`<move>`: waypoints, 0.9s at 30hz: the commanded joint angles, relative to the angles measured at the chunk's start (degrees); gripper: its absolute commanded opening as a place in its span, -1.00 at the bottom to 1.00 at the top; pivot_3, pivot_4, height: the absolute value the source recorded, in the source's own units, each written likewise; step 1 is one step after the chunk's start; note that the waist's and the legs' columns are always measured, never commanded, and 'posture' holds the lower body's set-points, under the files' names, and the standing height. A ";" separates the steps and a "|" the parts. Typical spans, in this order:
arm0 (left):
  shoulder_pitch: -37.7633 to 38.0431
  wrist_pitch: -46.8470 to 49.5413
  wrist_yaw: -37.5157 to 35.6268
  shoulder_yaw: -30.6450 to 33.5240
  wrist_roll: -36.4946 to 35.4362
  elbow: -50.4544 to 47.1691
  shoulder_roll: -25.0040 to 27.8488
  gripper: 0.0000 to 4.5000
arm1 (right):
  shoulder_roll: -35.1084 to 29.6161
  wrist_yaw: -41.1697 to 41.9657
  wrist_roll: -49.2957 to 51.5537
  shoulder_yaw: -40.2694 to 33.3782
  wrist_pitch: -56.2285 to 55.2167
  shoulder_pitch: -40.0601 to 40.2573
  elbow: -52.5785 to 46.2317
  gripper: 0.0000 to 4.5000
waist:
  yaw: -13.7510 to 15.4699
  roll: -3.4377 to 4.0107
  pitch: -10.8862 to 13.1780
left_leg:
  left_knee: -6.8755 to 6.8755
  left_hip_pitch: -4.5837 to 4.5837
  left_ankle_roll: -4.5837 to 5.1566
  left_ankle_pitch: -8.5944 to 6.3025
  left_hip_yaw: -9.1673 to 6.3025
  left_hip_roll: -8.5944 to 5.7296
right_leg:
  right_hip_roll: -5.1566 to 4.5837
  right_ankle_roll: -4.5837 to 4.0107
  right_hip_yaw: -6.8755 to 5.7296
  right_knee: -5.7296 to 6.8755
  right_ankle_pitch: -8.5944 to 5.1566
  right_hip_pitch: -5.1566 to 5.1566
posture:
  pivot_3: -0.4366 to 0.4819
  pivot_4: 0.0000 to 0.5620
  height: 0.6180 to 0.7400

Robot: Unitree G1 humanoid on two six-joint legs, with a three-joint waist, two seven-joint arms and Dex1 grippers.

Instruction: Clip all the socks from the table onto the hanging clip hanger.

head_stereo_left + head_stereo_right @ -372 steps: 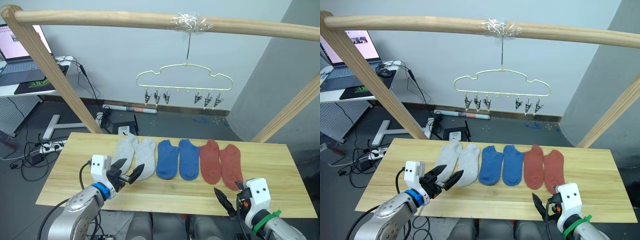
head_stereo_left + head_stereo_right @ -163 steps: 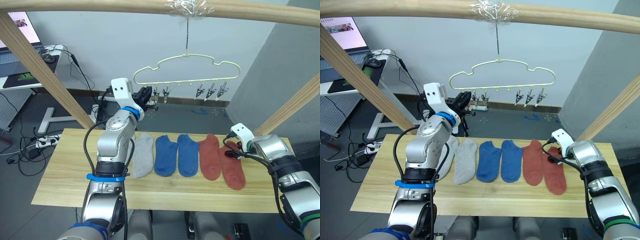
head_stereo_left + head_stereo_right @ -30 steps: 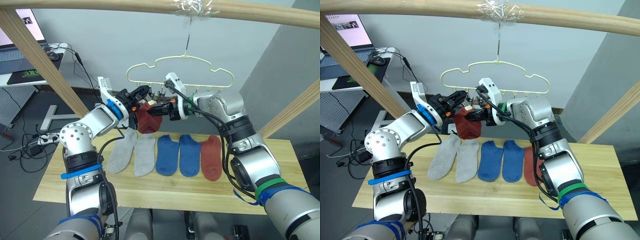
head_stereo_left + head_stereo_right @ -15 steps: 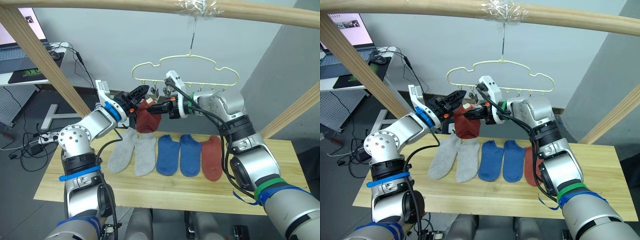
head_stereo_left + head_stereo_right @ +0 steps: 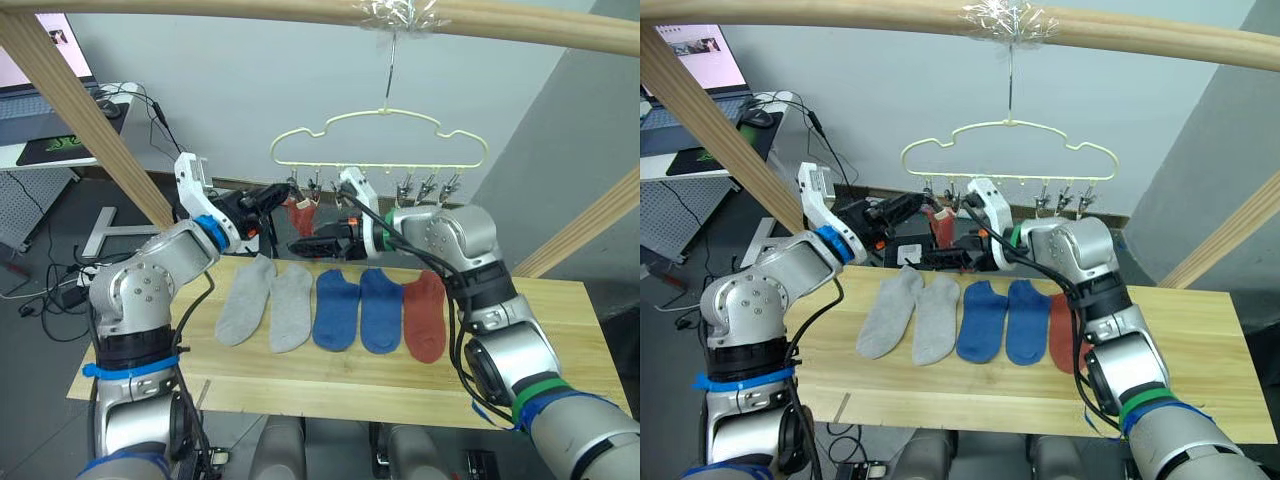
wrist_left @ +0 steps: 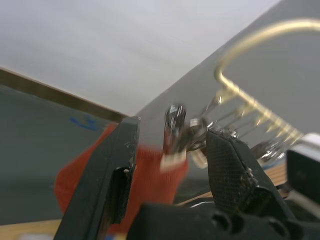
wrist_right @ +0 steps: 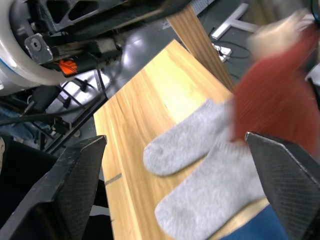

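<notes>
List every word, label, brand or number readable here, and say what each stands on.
None can be read.
Laptop screen: it shows content, too small to read.
Green design on the black mat by the laptop: not legible as text.
Socks, clip hanger, table: no print or labels visible.

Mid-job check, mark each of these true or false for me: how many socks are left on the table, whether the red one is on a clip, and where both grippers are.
1. Five socks lie on the table. True.
2. A rust red sock hangs from the clip hanger. True.
3. Both blue socks are clipped up. False: they lie flat on the table.
4. The right gripper is shut on a grey sock. False: it is open, holding nothing.
5. The left gripper is open beside the hanging sock. True.
</notes>
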 commanded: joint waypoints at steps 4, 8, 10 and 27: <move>3.78 -8.14 -4.36 -3.54 7.58 -8.14 1.86 0.04 | -4.08 -4.59 3.48 -4.52 3.87 7.54 -18.37 0.99 | 1.00 0.00 0.00 | 0.02 0.00 0.07 -0.03 0.00 0.00 | 0.01 0.00 0.02 0.25 0.00 -0.11 | 0.45 -0.43 1.00; 5.74 -14.72 -7.53 -6.49 13.41 -10.72 2.90 0.04 | -6.92 -7.33 2.94 -6.90 -0.41 12.67 -27.60 0.99 | 1.54 -0.01 -0.01 | 0.02 0.00 0.08 0.00 0.00 -0.02 | 0.03 -0.03 0.06 0.43 0.01 -0.21 | 0.44 -0.43 1.00; 6.36 -16.09 -8.29 -7.12 14.71 -11.37 2.76 0.04 | -8.75 -7.89 3.39 -8.57 -2.04 15.70 -32.60 0.99 | 1.79 -0.02 -0.04 | 0.03 0.01 0.11 0.03 0.00 -0.02 | 0.05 -0.10 0.07 0.45 0.06 -0.22 | 0.44 -0.43 1.00; 8.66 -28.01 -2.96 -19.01 34.14 -8.49 -6.45 0.04 | -24.24 -7.33 17.78 -22.04 -1.24 20.92 -48.51 0.99 | 2.32 -0.07 -0.13 | 0.24 0.01 0.30 0.17 0.05 -0.03 | 0.08 -0.22 0.16 0.69 0.14 -0.25 | 0.30 -0.39 1.00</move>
